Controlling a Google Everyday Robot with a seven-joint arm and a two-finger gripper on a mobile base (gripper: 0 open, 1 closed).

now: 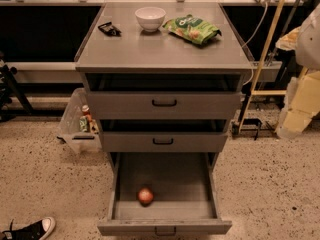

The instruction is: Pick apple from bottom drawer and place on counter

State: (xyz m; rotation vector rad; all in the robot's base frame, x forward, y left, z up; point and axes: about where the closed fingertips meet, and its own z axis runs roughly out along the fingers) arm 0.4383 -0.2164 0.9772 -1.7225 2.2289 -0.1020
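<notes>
The apple, small and red with a paler patch, lies on the floor of the bottom drawer, near its front and left of centre. That drawer is pulled fully open. The two shallower drawers above it stand slightly out. The counter is the flat grey top of the cabinet. My arm comes in at the right edge of the view, and its pale gripper hangs to the right of the cabinet above counter height. It is well away from the apple and holds nothing that I can see.
On the counter stand a white bowl, a green snack bag and a small black object. A clear plastic bin sits left of the cabinet. A shoe shows at the bottom left. A yellow pole and cables stand on the right.
</notes>
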